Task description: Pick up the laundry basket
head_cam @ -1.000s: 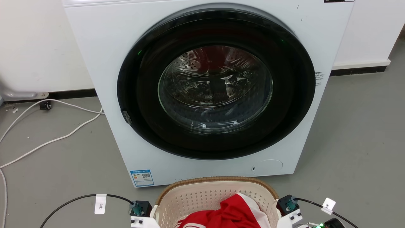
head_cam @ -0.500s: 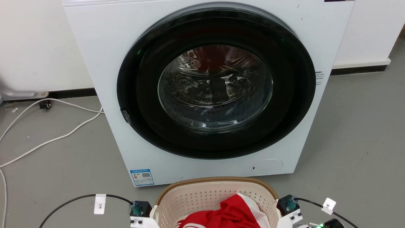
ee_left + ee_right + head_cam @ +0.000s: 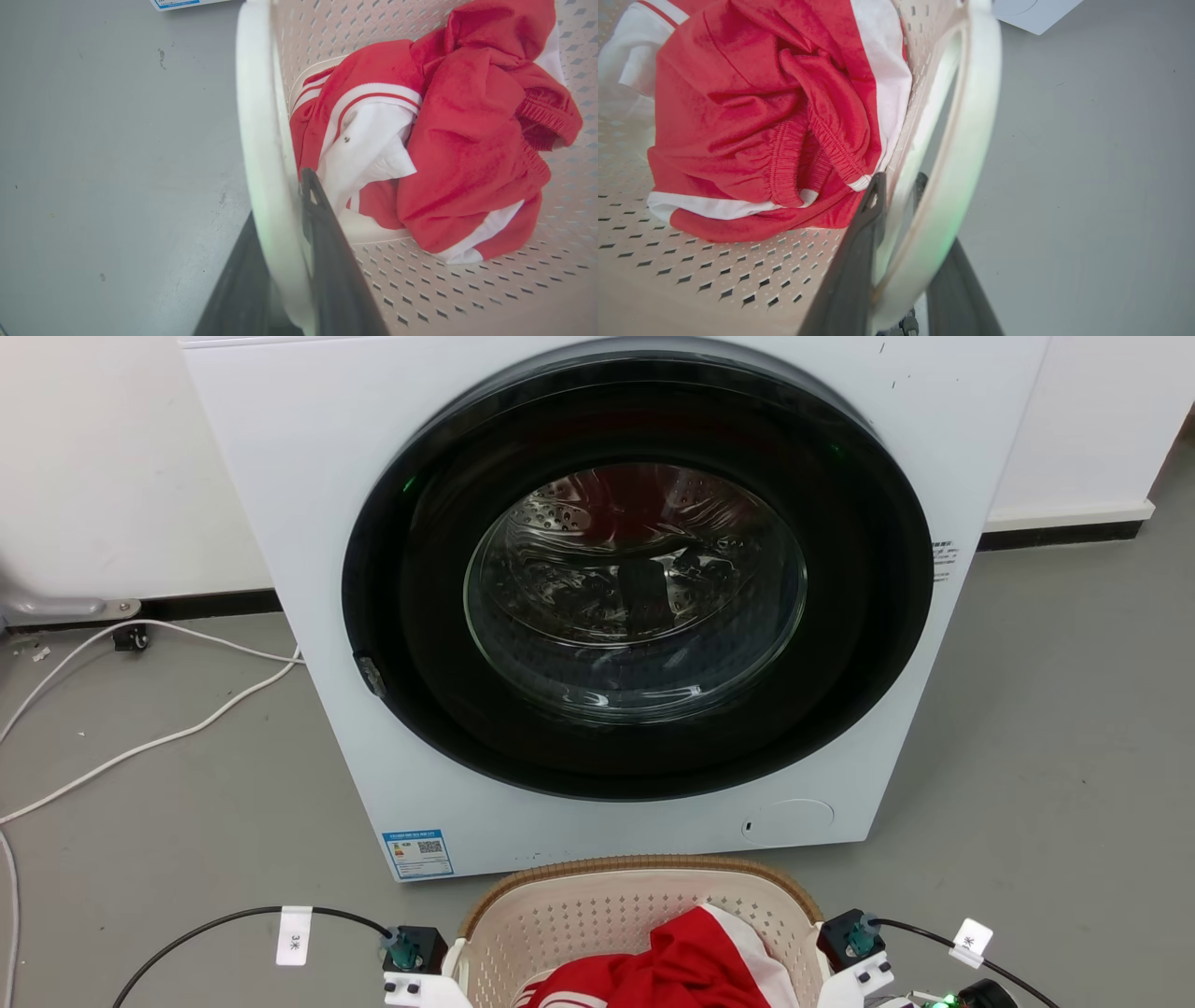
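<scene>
Laundry basket [image 3: 644, 868] is just before the washer [image 3: 308, 523], below its round door, a rounded end towards it and open top up. Its near part is cut off, so its long axis cannot be told. The left gripper [image 3: 280, 205] clamps its left white handle [image 3: 259, 116], the right gripper [image 3: 899, 179] its right handle [image 3: 971, 140]. Red-and-white clothes [image 3: 458, 140] lie inside.

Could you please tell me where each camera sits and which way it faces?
Head: high, facing forward and down at the washer and basket; both wrists at the bottom edge.
Left wrist: along its jaws, which straddle the basket's left handle.
Right wrist: along its jaws, on the right handle.
Both wrist views share the red clothes.
</scene>
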Tool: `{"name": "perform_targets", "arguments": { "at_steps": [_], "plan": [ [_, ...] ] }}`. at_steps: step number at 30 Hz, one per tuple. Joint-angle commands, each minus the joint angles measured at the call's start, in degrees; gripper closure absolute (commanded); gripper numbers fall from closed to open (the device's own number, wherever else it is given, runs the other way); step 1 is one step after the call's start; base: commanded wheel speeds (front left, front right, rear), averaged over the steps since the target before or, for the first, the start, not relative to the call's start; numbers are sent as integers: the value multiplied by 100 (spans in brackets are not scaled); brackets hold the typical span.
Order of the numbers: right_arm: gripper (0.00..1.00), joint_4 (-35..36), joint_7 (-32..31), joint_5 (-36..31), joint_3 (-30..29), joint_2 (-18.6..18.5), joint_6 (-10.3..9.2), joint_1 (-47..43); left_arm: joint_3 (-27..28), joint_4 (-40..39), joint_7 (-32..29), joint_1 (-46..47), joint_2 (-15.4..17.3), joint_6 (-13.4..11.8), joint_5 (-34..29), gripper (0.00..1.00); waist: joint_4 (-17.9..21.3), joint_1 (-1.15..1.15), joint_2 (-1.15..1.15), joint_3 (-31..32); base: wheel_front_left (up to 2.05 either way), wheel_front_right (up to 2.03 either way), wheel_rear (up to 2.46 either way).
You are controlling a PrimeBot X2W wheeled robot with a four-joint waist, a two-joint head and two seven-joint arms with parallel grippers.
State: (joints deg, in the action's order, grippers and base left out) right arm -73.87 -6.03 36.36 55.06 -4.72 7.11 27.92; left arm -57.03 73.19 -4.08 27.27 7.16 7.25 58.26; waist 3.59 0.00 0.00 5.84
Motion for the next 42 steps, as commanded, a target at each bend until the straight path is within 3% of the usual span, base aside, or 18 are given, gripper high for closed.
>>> {"name": "perform_targets", "arguments": {
  "at_steps": [1, 42],
  "plan": [
    [100, 10, 8, -9, 48, -5, 69, 3, -23, -25, 81, 123, 24, 39, 26, 100, -2, 0, 0, -5, 0, 0, 0],
    [100, 10, 23, 19, 61, -32, 69, -32, -301, 13, 136, 194, 19, 34, 313, 100, -20, 0, 0, 27, 0, 0, 0]
  ]
}}
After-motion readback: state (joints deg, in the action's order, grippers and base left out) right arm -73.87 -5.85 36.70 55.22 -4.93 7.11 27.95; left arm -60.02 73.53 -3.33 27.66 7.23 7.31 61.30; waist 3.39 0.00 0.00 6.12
